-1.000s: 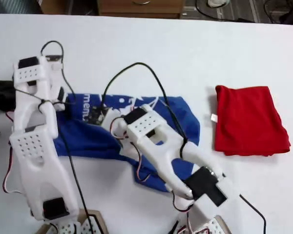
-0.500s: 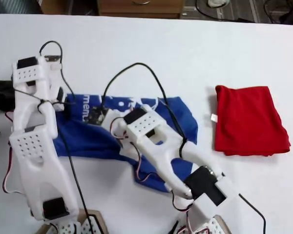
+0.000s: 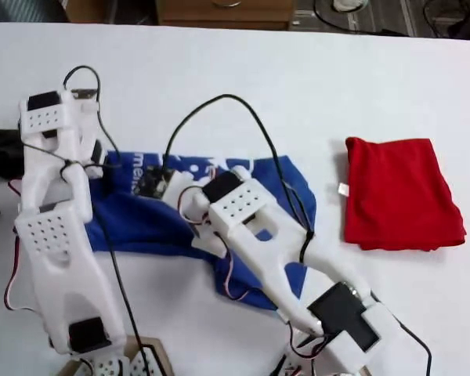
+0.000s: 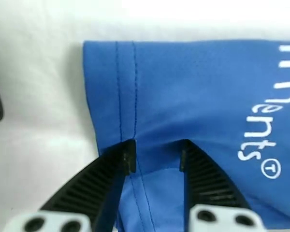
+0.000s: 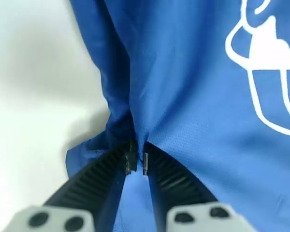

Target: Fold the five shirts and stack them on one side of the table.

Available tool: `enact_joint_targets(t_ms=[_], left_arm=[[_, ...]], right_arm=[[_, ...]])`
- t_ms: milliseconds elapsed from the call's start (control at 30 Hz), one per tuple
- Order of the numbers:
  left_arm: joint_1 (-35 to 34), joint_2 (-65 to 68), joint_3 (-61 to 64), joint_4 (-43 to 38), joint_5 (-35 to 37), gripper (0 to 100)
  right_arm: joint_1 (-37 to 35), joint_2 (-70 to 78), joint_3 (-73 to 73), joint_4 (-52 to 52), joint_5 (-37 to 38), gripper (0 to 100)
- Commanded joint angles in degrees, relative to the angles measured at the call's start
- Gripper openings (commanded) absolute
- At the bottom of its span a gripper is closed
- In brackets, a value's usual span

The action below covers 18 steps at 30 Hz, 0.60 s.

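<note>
Pinching a bunched fold of the blue shirt [image 5: 198, 159] in my right claw [image 5: 136, 163], tips almost together on the cloth, I hold my left claw [image 4: 156, 157] at the shirt's stitched hem, tips apart with blue fabric between them. The blue shirt lies rumpled on the white bench [image 3: 298, 78] under both my arms. A folded red shirt [image 3: 399, 192] sits well apart to my right.

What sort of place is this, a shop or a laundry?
Probably a robotics lab: two white robot arms with loose wires stand at a white table, handling a blue shirt beside a folded red shirt.
</note>
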Motion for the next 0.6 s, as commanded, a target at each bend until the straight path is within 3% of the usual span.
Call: enact_joint_targets(t_ms=[0,200,467,567], left_arm=[[0.2,-0.4,-2.5,0.8,0.2,18],[0.2,-0.4,-2.5,0.9,0.2,18],[0.1,-0.4,-2.2,1.0,0.2,18],[0.1,-0.4,-2.2,1.0,0.2,18]], right_arm=[[-0.7,-3.6,0.7,0.6,-0.4,2.1],[-4.9,-3.3,2.3,0.4,-0.4,2.1],[-5.0,-3.2,6.9,-4.2,-0.4,2.3],[-4.4,-3.2,8.9,-4.3,-0.4,9.9]])
